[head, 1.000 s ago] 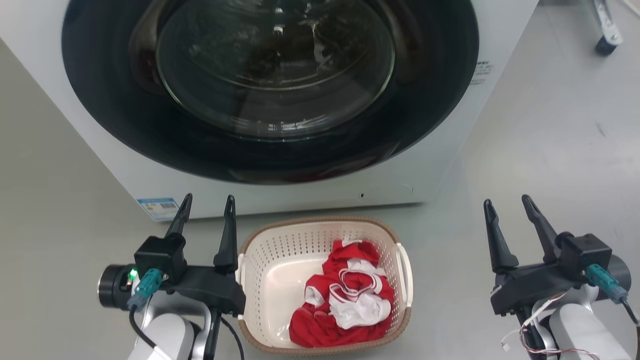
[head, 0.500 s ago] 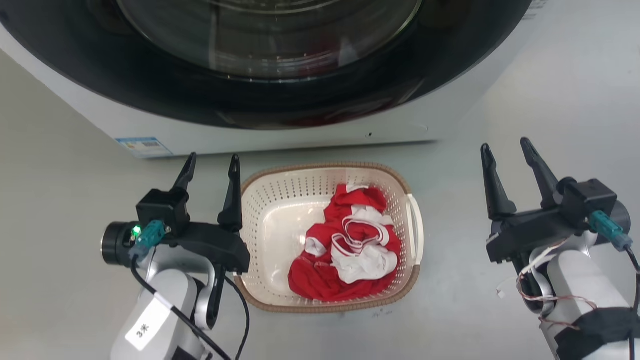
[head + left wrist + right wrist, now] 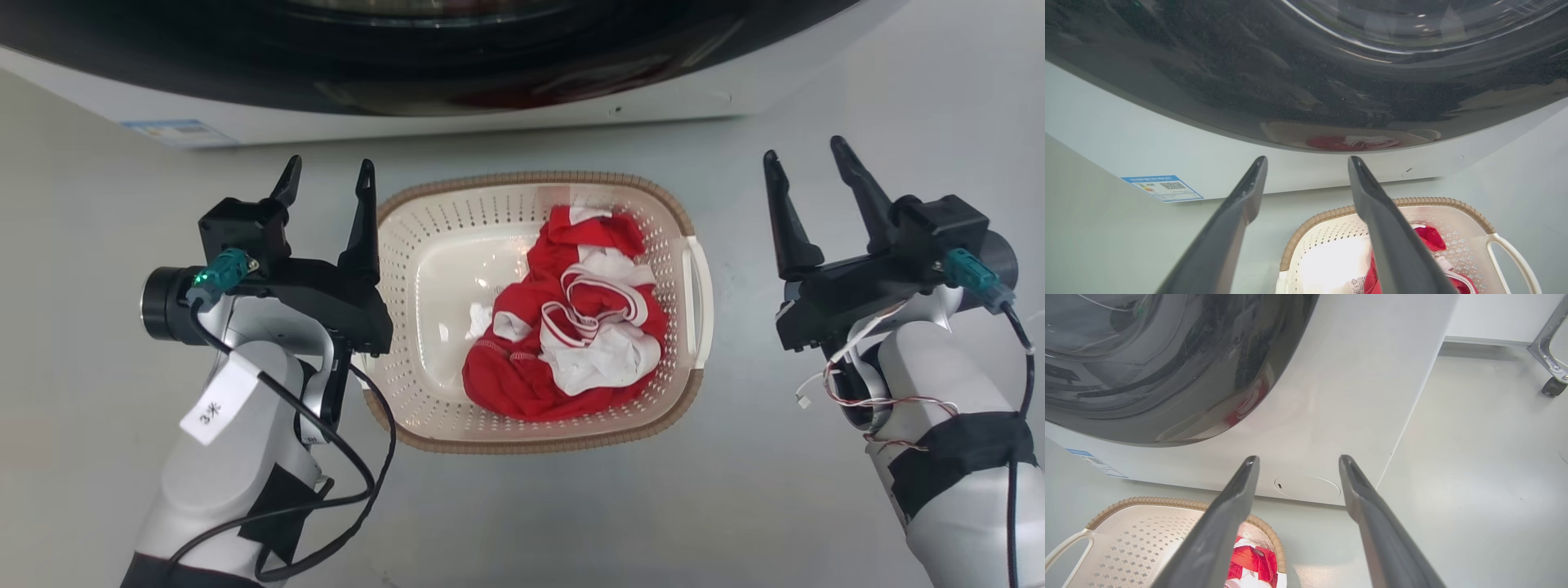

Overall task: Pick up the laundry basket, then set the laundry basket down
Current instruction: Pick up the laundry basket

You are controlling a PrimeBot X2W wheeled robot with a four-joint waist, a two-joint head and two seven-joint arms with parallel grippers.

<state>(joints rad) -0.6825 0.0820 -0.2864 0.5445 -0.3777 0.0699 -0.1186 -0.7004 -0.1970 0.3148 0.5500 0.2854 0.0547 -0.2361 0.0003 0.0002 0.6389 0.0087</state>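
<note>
The laundry basket [image 3: 522, 445] sits on the floor [image 3: 531, 523] between both arms. The left gripper [image 3: 329, 162], fingers spread and empty, is just beside it; the right gripper [image 3: 803, 149], equally spread, stands farther off.

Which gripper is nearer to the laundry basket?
Left. The left gripper is close beside the left edge of the laundry basket; the right gripper stands off its right side, with bare floor between.
</note>
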